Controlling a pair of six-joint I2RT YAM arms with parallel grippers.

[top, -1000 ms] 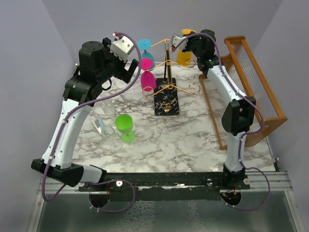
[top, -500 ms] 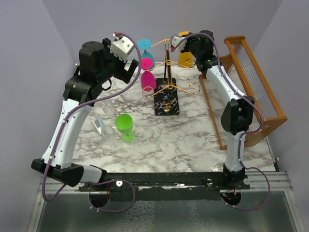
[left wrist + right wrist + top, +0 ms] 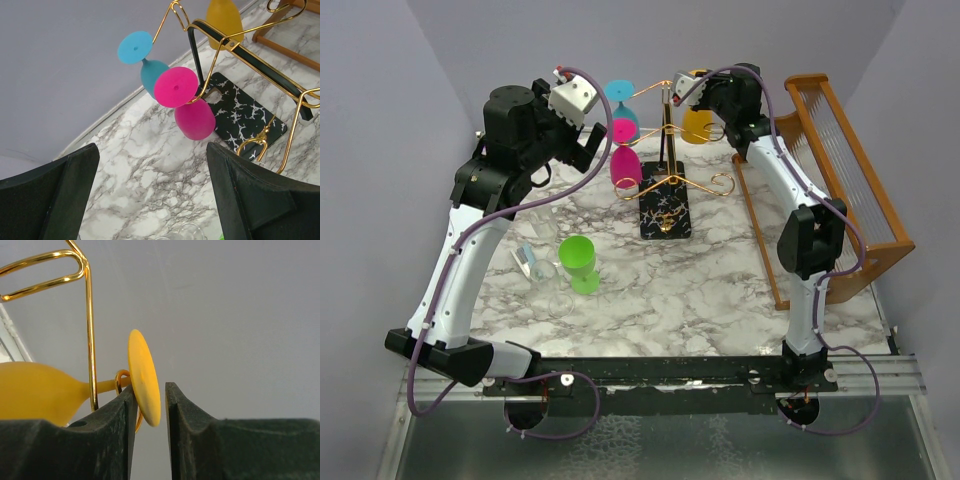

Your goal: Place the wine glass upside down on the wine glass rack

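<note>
A yellow wine glass [image 3: 697,122] hangs upside down on the gold wire wine glass rack [image 3: 666,150], its stem caught in a wire loop. Seen from the right wrist, its round foot [image 3: 144,382] stands between the jaws of my right gripper [image 3: 150,389]. Those jaws are a little open, with a clear gap on the foot's right side, while the left finger [image 3: 120,415] sits against it. My left gripper [image 3: 152,150] is wide open and holds nothing, high over the marble left of the rack [image 3: 235,47].
A pink glass [image 3: 625,165] and a blue glass [image 3: 620,96] hang on the rack's left arms. A green glass [image 3: 578,262] stands on the table beside a clear glass [image 3: 530,260] standing upright. A brown wooden slatted rack [image 3: 840,170] lines the right edge.
My right jaws have spread a little apart around the yellow glass's foot. The left arm has not moved.
</note>
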